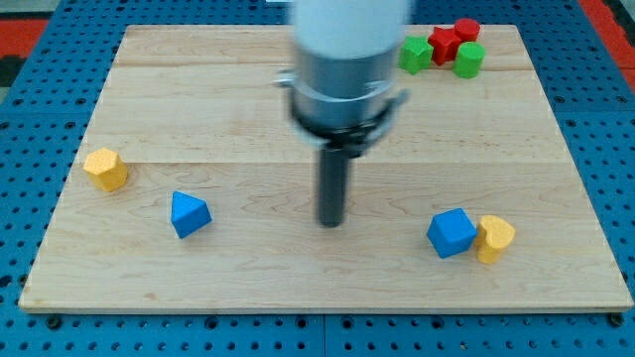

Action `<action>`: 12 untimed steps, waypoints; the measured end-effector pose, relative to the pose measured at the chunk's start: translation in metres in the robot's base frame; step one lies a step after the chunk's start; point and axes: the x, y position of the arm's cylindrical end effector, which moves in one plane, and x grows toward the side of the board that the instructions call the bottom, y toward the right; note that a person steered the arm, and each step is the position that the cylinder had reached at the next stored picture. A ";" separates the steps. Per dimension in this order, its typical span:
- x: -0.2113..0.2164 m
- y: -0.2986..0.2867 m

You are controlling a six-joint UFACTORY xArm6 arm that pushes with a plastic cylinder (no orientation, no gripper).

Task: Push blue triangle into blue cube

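The blue triangle [189, 214] lies on the wooden board [248, 278] at the view's lower left. The blue cube [451, 233] sits at the lower right, touching a yellow block [494, 238] on its right side. My tip [330, 223] is on the board between the two blue blocks, well to the right of the triangle and to the left of the cube, touching neither.
A yellow block [105, 169] sits at the left edge of the board. At the top right stand a green block [415, 54], a red block [444, 44], a red cylinder [466, 30] and a green cylinder [469, 59]. The blue pegboard [30, 99] surrounds the board.
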 end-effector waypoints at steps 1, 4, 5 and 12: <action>0.063 -0.057; -0.031 -0.134; -0.033 -0.088; -0.006 0.054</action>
